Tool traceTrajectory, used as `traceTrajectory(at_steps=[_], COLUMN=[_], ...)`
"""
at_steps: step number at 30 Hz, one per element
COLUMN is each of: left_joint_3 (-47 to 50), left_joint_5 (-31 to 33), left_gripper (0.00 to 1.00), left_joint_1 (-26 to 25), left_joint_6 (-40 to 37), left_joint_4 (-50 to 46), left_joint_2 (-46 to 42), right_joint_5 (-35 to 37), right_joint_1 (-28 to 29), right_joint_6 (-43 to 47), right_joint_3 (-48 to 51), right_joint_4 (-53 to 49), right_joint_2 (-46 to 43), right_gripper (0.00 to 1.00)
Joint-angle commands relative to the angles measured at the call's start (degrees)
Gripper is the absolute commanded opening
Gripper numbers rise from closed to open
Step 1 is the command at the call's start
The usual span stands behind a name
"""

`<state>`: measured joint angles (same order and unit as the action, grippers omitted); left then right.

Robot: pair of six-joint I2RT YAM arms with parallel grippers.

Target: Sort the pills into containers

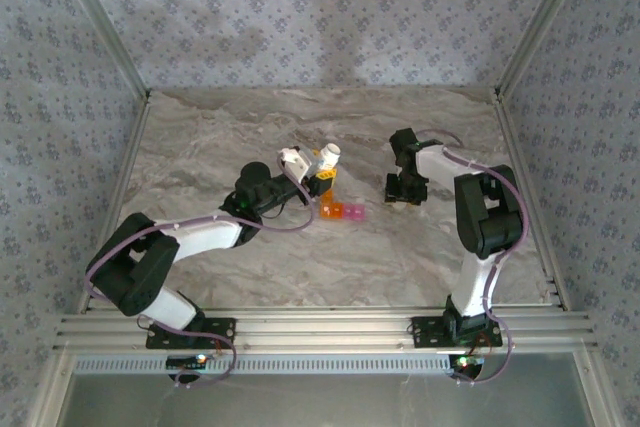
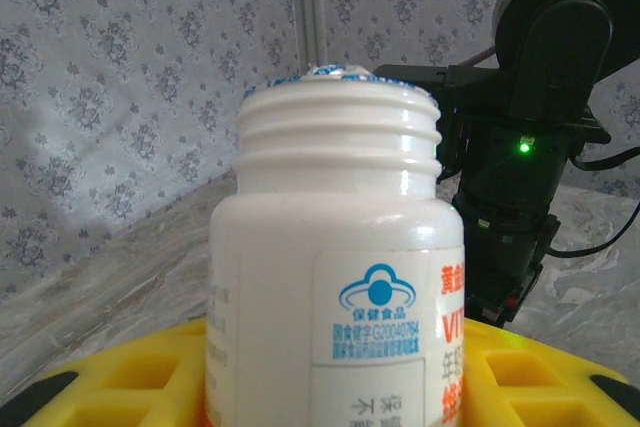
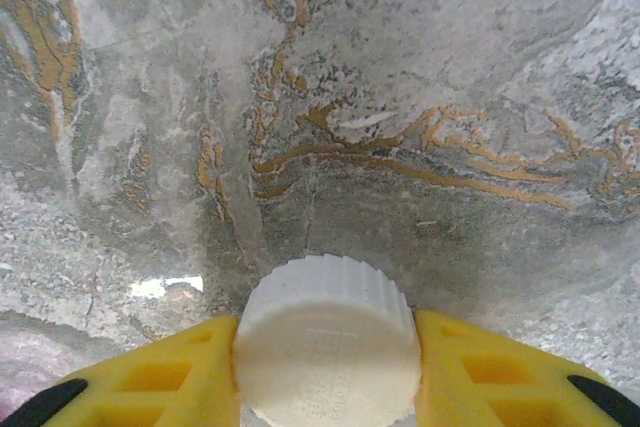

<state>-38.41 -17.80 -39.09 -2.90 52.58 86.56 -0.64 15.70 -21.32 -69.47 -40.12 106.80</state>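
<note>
Bottle opening looks complete, and putting the cap back on is judged the step in hand. Left pincer [image 2: 330, 387] grips the white pill bottle [image 2: 340, 177] by its body, threaded neck bare, just behind the containers [image 1: 345, 211], an orange-to-pink strip lying on the marble surface [image 1: 300, 277]. Right pincer [image 3: 327, 372] is closed on the ribbed white cap [image 3: 327, 337], well to the right of the containers and low over the surface. A covering, possibly a foil seal, appears across the bottle mouth; no pills can be made out. Recommended: lift the cap, bring it to the bottle mouth, then close the bottle.
</note>
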Motion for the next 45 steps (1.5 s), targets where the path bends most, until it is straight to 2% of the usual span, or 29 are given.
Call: traceTrajectory(at_steps=[1, 20, 30, 39, 45], left_joint_3=[0.8, -1.5, -5.2, -8.2, -10.1], left_joint_5=[-1.6, -6.5, -9.9, -14.3, -16.5], left_gripper=[0.00, 0.00, 0.00, 0.00, 0.00], left_joint_1=[0.7, 4.9, 6.8, 6.9, 6.9], left_joint_6=[1.2, -0.5, -1.0, -5.4, -6.4], left_joint_4=[4.1, 6.7, 7.9, 3.5, 2.2], left_joint_2=[-0.9, 7.2, 12.2, 14.0, 15.1], right_joint_5=[0.6, -3.9, -12.0, -22.3, -26.7], right_joint_1=[0.5, 2.7, 2.5, 1.8, 1.9], right_joint_6=[0.5, 1.2, 3.1, 6.4, 8.5], right_joint_3=[-0.6, -19.9, -30.8, -39.6, -43.3], right_joint_4=[-1.2, -12.2, -18.0, -23.4, -26.7], right_joint_2=[-1.6, -5.3, -4.0, -1.7, -0.4], right_gripper=[0.41, 0.37, 0.37, 0.36, 0.36])
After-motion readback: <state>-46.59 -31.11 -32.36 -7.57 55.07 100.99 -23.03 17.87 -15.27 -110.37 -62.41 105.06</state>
